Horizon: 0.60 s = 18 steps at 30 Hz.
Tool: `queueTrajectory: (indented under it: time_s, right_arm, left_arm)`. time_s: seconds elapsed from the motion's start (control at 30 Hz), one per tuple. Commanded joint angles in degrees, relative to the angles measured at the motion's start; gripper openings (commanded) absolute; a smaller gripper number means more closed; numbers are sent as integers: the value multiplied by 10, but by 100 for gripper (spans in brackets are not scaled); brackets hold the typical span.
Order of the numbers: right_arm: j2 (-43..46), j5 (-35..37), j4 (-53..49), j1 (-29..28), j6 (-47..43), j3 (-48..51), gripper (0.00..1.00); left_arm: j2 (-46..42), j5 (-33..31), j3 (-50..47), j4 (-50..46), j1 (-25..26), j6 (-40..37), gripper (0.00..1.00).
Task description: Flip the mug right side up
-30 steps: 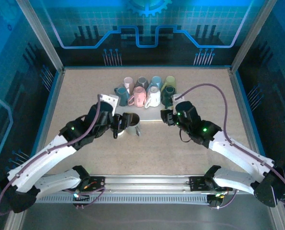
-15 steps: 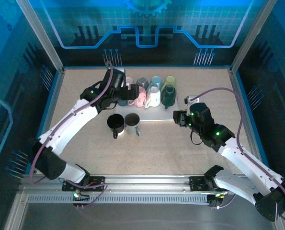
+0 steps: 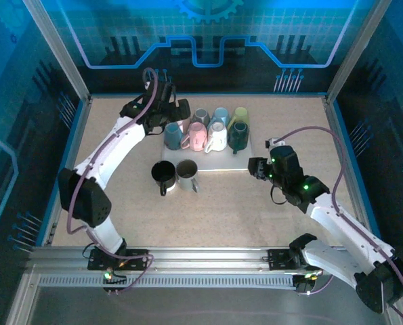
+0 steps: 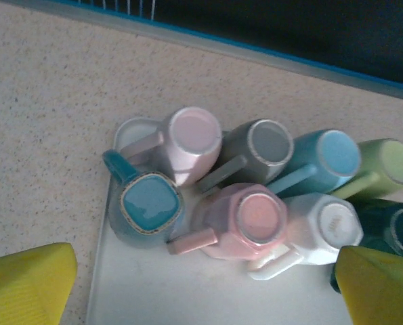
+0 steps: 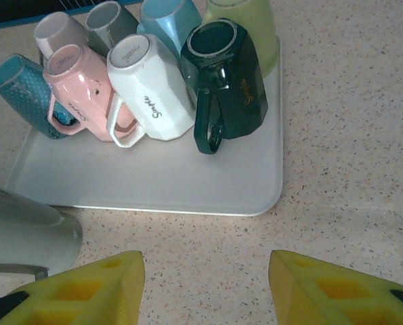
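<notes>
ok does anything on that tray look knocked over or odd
Nothing spilled or broken. The mugs on the white tray all sit bottoms up, crowded at its far end, the dark green mug included. The black mug and grey mug stand upright on the table, off the tray.

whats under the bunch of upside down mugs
A flat white rectangular tray lies under the eight upturned mugs, its near half bare. The tray beneath them and the mugs' insides are covered.

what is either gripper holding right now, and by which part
Nothing is held. The left gripper is open above the upside-down mugs on the tray; the right gripper is open over the table by the tray.
</notes>
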<state>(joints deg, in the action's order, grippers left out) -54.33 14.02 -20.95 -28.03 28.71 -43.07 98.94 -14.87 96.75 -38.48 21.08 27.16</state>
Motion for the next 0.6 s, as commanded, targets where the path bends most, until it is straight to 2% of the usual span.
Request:
queueTrajectory:
  time_s: [0.0,0.23,0.33,0.4,0.57]
  right_arm:
    - [-13,-16,4,8,-3,-13,53]
    - [-33,-37,11,8,-22,-19,53]
    - [-37,-44,13,8,-25,-17,53]
    - [-38,-45,15,8,-26,-15,53]
    - [-42,-54,14,9,-28,-14,53]
  left_arm:
    - [41,35,44,-29,4,12,99]
    - [133,12,112,-60,33,-95,98]
    - [160,32,124,-53,33,-121,97]
    - [175,55,133,-49,34,-136,92]
    - [215,56,164,-46,39,-179,86]
